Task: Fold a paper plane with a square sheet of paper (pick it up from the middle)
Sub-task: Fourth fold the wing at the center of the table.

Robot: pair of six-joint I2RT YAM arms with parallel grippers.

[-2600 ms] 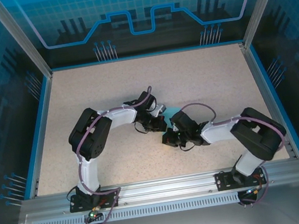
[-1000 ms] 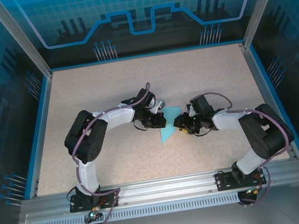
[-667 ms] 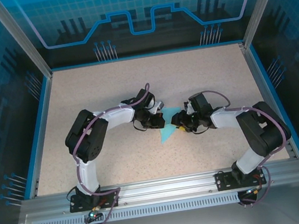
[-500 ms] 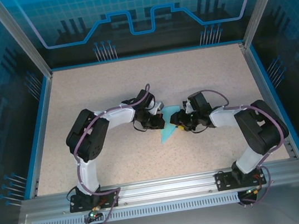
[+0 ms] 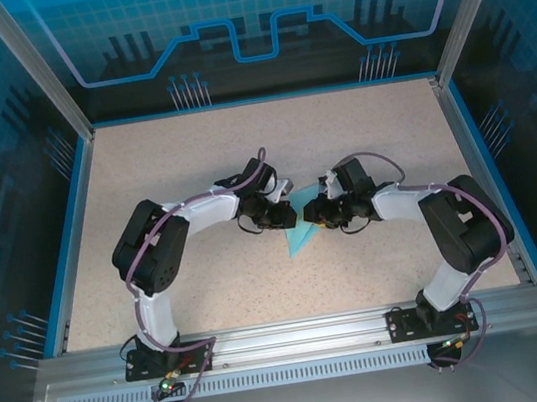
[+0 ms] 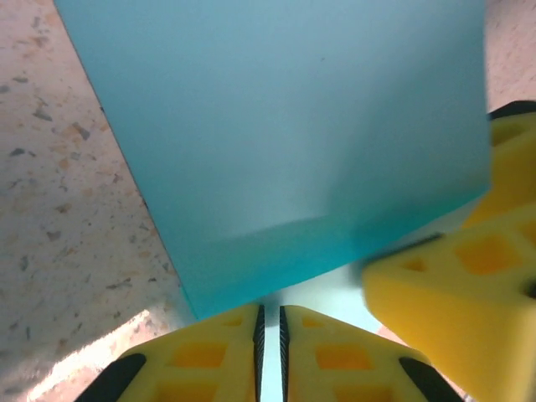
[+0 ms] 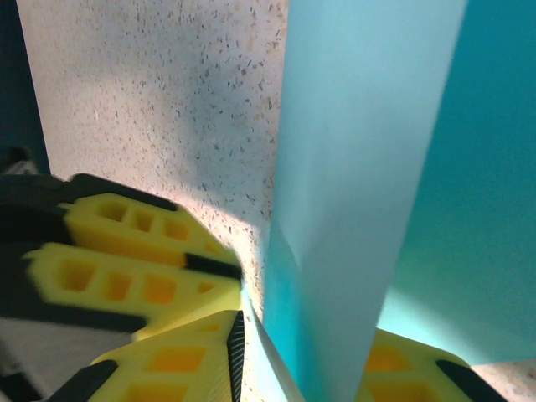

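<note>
The square sheet of paper (image 5: 301,238), light blue and folded to a point, lies mid-table with its tip toward the arms. Both grippers meet over its middle. My left gripper (image 5: 287,215) comes in from the left; in the left wrist view its pads (image 6: 269,335) stand a narrow slit apart at the edge of the paper (image 6: 285,142), with pale paper showing through the slit. My right gripper (image 5: 315,215) comes in from the right. Its fingers (image 7: 314,352) stand apart on either side of a raised fold of the paper (image 7: 360,151).
The speckled table (image 5: 162,166) has a blue rim and glass walls all around. The right gripper's yellow finger (image 6: 452,301) crowds the left gripper, and the left gripper's fingers (image 7: 126,251) sit close beside the right one.
The right gripper slid left and farther back until it met the left gripper, and its jaws widened. The left jaws parted a little. The paper shifted slightly.
</note>
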